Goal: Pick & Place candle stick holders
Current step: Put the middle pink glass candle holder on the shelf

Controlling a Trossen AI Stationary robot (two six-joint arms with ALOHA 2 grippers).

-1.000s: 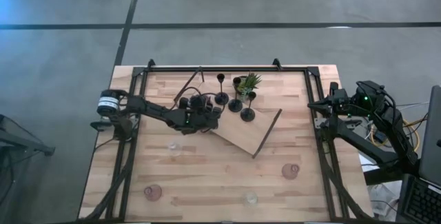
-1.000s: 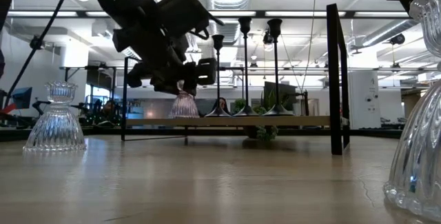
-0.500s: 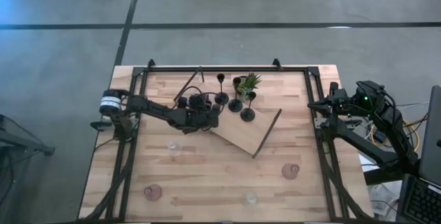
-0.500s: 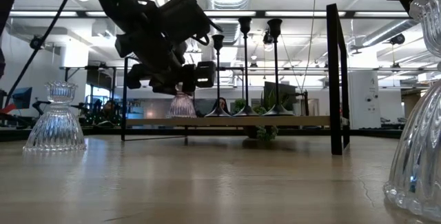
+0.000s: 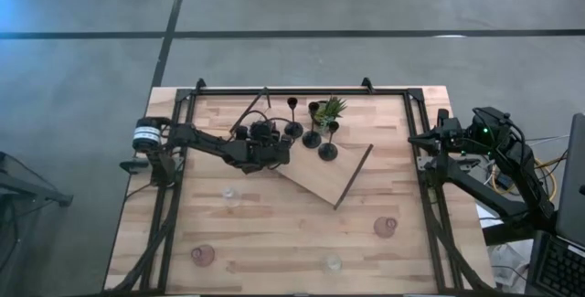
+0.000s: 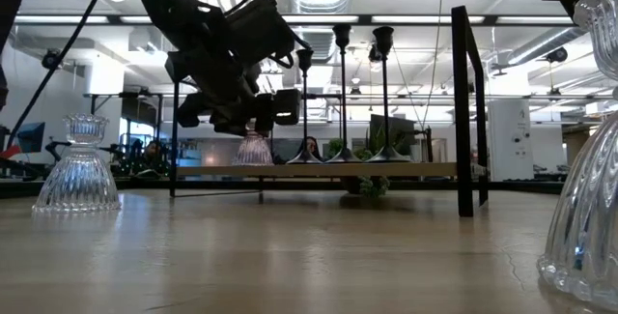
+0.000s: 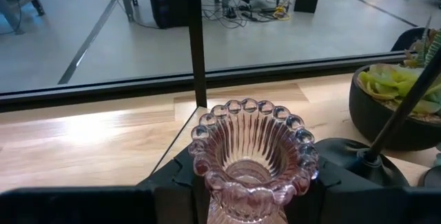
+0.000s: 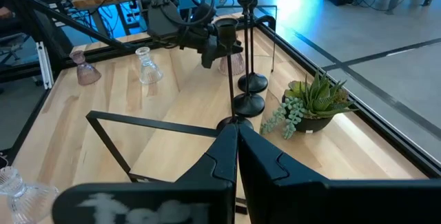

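Note:
My left gripper (image 5: 274,153) is shut on a pink ribbed glass cup (image 7: 251,148) with a beaded rim, over the left end of the wooden board (image 5: 315,176). Three slim black holders (image 5: 313,138) stand by their round bases on the board's far side, just right of the cup; they also show in the low view (image 6: 342,92). Several other glass cups stand on the table: a clear one (image 5: 230,195), pink ones (image 5: 202,254) (image 5: 386,227) and a clear one (image 5: 331,262). My right gripper (image 8: 238,148) is shut and empty at the table's right edge (image 5: 448,137). My left gripper pinches the pink cup between its two fingers, at the narrow body under the beaded rim (image 7: 215,207). The fingers (image 7: 172,182) come slanting down from the table's left. The cup is upright, its foot (image 6: 254,157) at the board's top; whether it touches, I cannot tell.
A small green potted plant (image 5: 331,108) stands behind the black holders. The board's dark metal handles stand upright at its ends (image 6: 462,111). A black metal frame (image 5: 292,91) runs around the table's edges.
My left gripper has gone a little toward the table's far left with the pink cup, which stays upright. The board's upright handle in the low view has shifted slightly toward the left.

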